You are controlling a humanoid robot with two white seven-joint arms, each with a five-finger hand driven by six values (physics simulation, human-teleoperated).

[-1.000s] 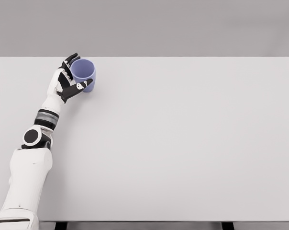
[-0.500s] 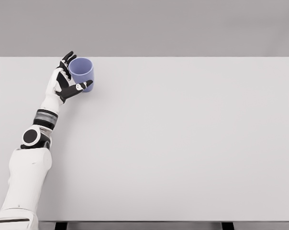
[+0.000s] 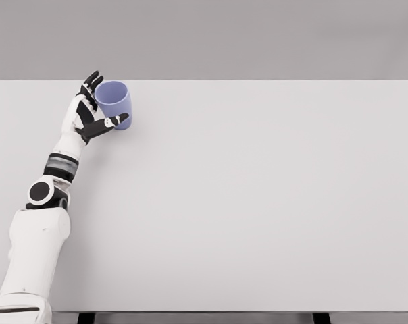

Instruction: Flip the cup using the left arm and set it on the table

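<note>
Since a second ago, your left hand [image 3: 89, 115] has opened and drawn slightly left off the cup [image 3: 114, 102].
Cup stands upright, far left; the spread thumb, nearly touching, could topple it.

A wide white bench [image 3: 258, 202] fills most of the view, evenly lit with soft, faint shadows. Behind its far edge stands a plain grey wall [image 3: 258, 37]. Two dark legs [image 3: 321, 318] show under the near edge.
</note>
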